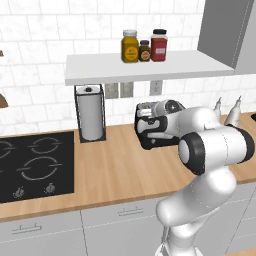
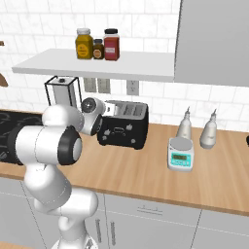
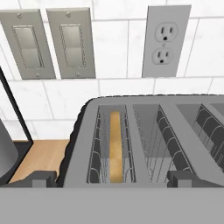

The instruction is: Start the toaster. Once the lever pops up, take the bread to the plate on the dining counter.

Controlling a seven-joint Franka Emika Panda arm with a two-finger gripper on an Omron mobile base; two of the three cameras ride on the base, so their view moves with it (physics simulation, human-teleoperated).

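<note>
One slice of bread (image 3: 115, 146) sits edge-up in the leftmost slot of the toaster (image 3: 144, 140), crust top well below the slot rim. The hand view looks down into the slots from just above; the two dark finger tips (image 3: 43, 178) stand far apart at the bottom of that view, spread to full width, nothing between them.

Progress, as judged: bread is loaded and low in the slot, untouched by the gripper (image 3: 109, 180). Whether the lever has been pressed or has popped I cannot tell; the lever itself is not clearly visible. Left to do: confirm toasting is finished, lift the slice out, carry it to the plate on the dining counter.

View differences:
- Hand view: the slot interior, wire guides and bread; also two wall switches (image 3: 48, 43) and an outlet (image 3: 166, 41) on the tile behind.
- Right base view: toaster front (image 2: 122, 125) with its small light controls, a kitchen scale (image 2: 181, 153) and two bottles (image 2: 197, 127) to its side, well apart from it.
- Left base view: arm covers most of the toaster; shows the paper towel holder (image 1: 90, 113) beside it and the black stove (image 1: 35, 165) further along the wood counter (image 1: 120, 175).
- Both base views: three jars (image 1: 144, 46) on the shelf above.
</note>
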